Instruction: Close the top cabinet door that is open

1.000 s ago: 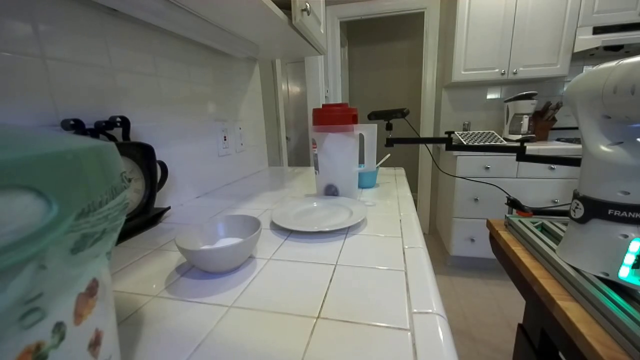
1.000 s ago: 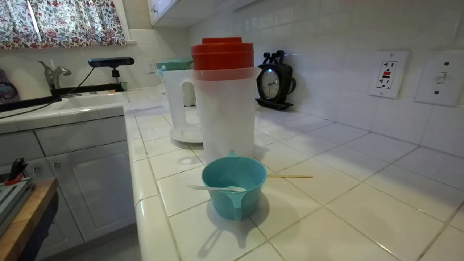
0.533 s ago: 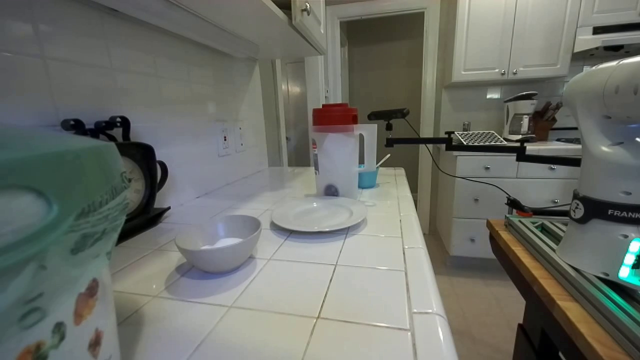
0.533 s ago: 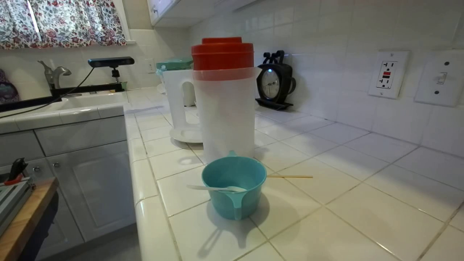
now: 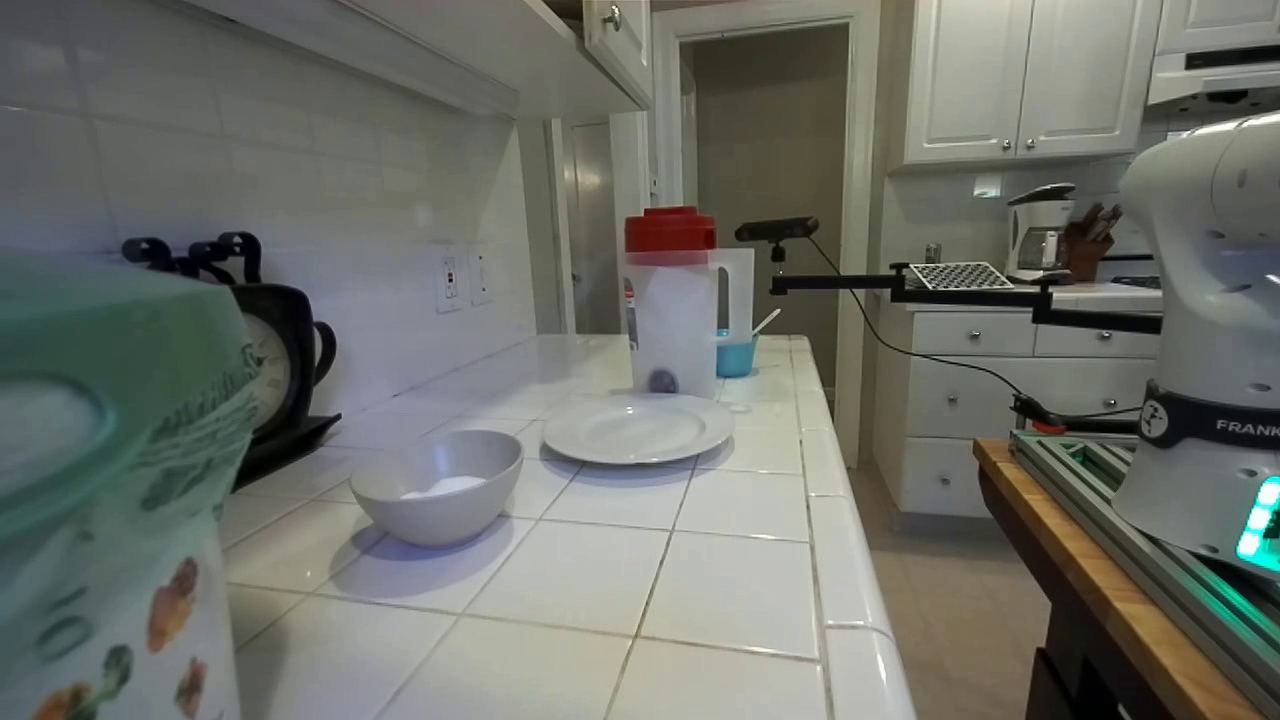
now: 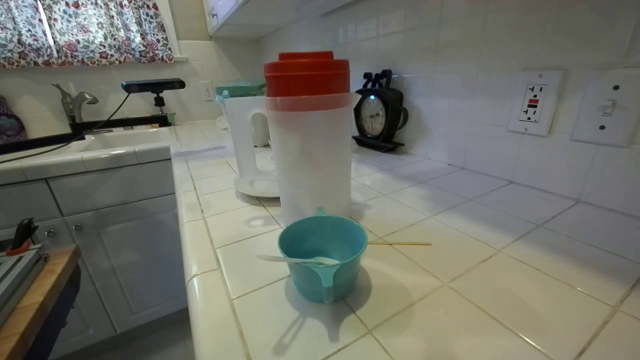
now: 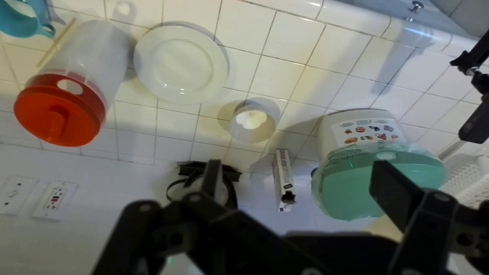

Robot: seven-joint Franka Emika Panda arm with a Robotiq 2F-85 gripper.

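A white upper cabinet door (image 5: 622, 45) with a round knob stands ajar at the top of an exterior view, with a dark gap behind it. Its upper part is cut off by the frame. An upper cabinet (image 6: 222, 15) with a knob shows at the top of an exterior view; I cannot tell whether it is the same door. My gripper (image 7: 295, 170) is open and empty in the wrist view, high above the counter and facing the tiled wall. No cabinet door shows in the wrist view. The gripper is out of both exterior views.
On the white tiled counter (image 5: 590, 580) stand a red-lidded pitcher (image 5: 672, 310), plate (image 5: 637, 428), bowl (image 5: 437, 487), black clock (image 6: 378, 112), blue cup (image 6: 322, 260), green-lidded container (image 7: 382, 183) and sugar box (image 7: 283, 177). A camera arm (image 5: 840, 283) reaches toward the counter.
The arm's upper part has shifted slightly to the left in an exterior view. The cabinet door and the things on the counter have not moved.
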